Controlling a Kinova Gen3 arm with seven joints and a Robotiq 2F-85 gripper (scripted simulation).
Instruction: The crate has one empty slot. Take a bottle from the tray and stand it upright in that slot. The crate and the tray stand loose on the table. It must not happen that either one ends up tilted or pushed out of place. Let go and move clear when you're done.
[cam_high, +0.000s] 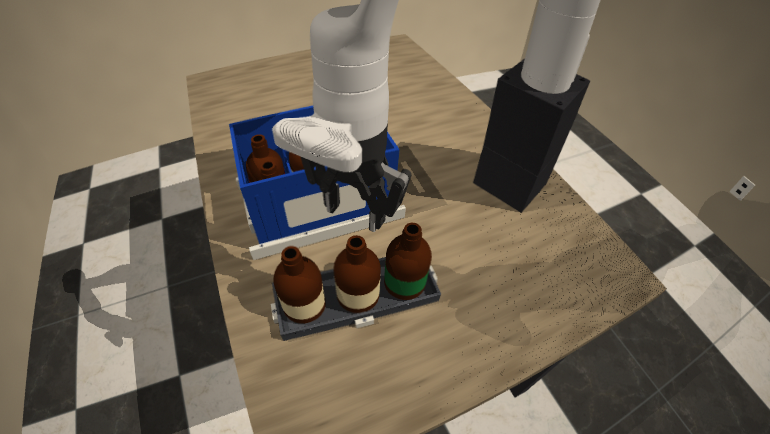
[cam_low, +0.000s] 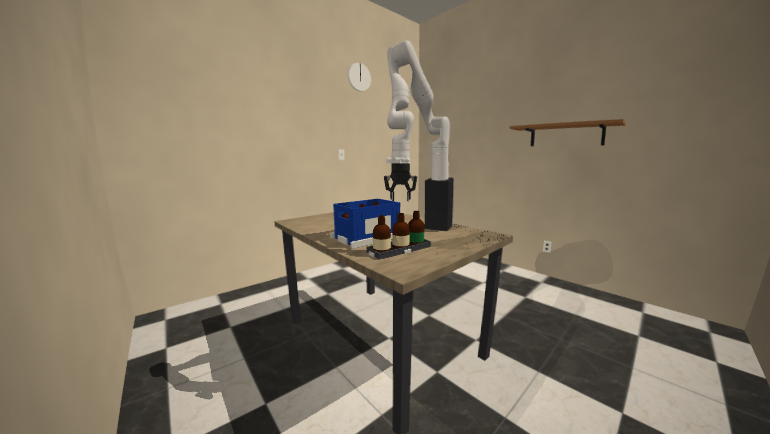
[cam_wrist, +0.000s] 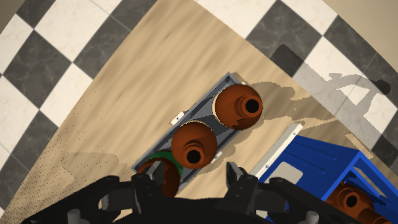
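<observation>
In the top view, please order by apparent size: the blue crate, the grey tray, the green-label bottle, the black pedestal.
1. Black pedestal, though nearer the camera, so unsure against the crate.
2. Blue crate, partly hidden by the arm.
3. Grey tray.
4. Green-label bottle.
</observation>
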